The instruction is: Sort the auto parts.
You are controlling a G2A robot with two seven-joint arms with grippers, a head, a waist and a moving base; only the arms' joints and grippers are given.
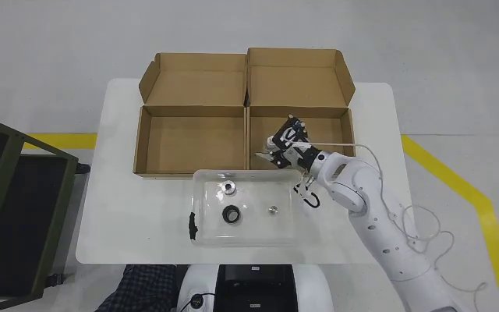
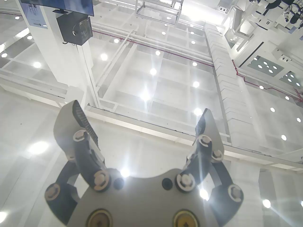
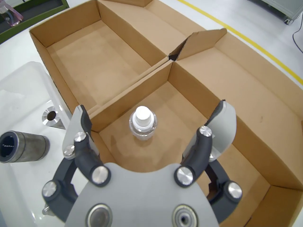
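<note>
Boxes (image 1: 195, 144) brown; tray (image 1: 257, 230) clear; bottle (image 3: 142, 126) clear, white cap.

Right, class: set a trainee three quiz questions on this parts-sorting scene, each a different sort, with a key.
1. True or false: the small capped bottle stands inside a cardboard box.
2. The right gripper is: A open; B shut on the bottle; C shut, empty.
3. Fill in: the steel bushing lies in the clear ____.
Key: 1 true; 2 A; 3 tray.
</note>
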